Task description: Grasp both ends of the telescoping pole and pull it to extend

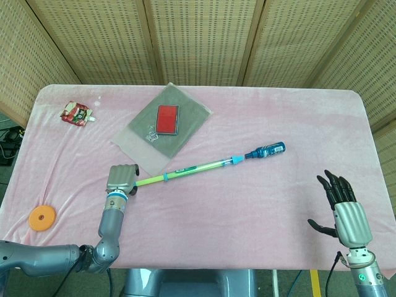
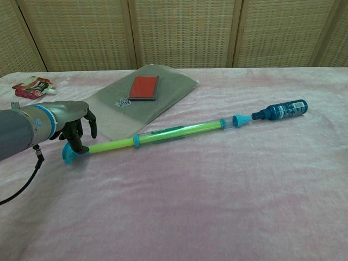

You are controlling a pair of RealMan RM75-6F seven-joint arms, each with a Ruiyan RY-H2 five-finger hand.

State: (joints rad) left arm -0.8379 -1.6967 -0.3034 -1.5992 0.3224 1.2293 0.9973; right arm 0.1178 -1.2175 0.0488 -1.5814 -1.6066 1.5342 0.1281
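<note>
The telescoping pole (image 1: 198, 167) lies slantwise on the pink cloth, a green-yellow rod with a blue T-cap (image 2: 68, 154) at its left end and a dark blue bottle just past its right end. My left hand (image 1: 121, 179) hangs over the T-cap end. In the chest view the left hand (image 2: 68, 117) has its dark fingers curled down on both sides of the pole (image 2: 174, 130), still apart. My right hand (image 1: 346, 210) stands open near the table's front right edge, fingers spread, far from the bottle.
A grey pouch (image 1: 148, 139) with a red card (image 1: 167, 118) on it lies behind the pole's middle. A red snack packet (image 1: 75, 113) sits at the far left, and an orange disc (image 1: 41, 217) near the front left edge.
</note>
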